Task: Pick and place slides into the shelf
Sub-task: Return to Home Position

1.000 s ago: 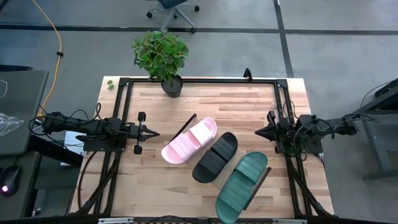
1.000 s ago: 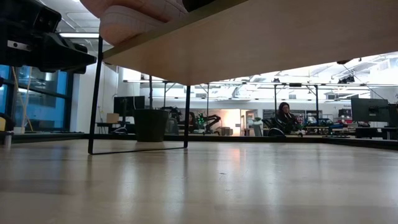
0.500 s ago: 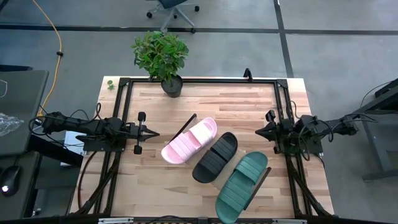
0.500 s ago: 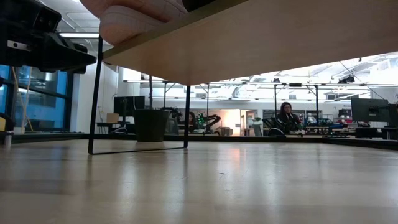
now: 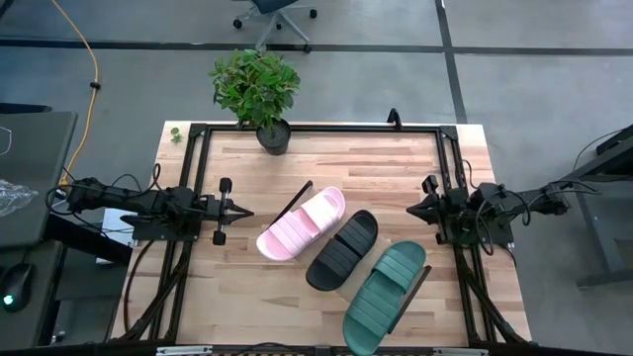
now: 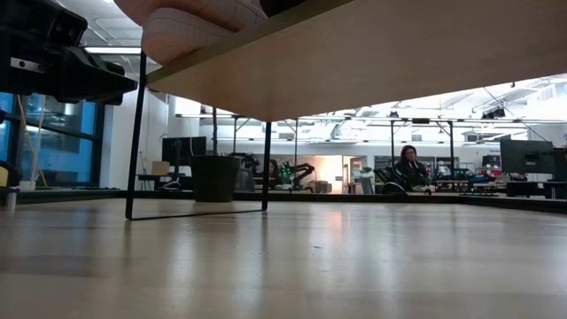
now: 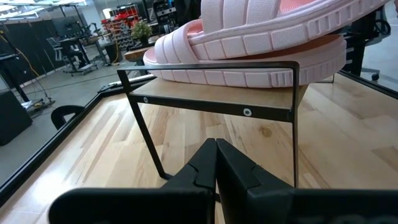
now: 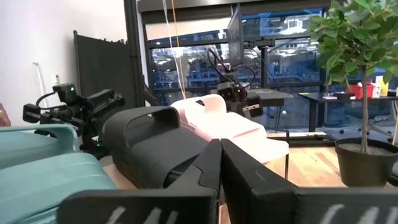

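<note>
Seen from above, a wooden table (image 5: 326,158) with a dark robot arm at either side, both drawn back to the table's edges and pointing inward at each other. The left gripper (image 5: 240,211) has its two fingers pressed together on nothing, and the right gripper (image 5: 411,211) is likewise closed and empty; each wrist camera shows its own finger pair meeting in a single point. Between the two grippers lies the shelf (image 6: 381,53), a long light-wood plank on thin black frames, carrying all three stacked pairs of slides side by side. The plank's long axis runs on a slant, from just ahead of the left gripper away towards the table's front edge on the right arm's side. The pink pair (image 5: 302,223) sits at the end nearest the left gripper, a short way ahead of its tips and raised above them. The black pair (image 5: 342,249) is in the middle, and the green pair (image 5: 385,296) is at the far end, lying ahead of the right gripper and off to one side. Neither gripper touches the shelf or any slide. A potted plant (image 5: 273,135) stands at the table's back edge, well apart from both. With every slide shelved, the job looks complete, and the arms probably need only settle into rest
</note>
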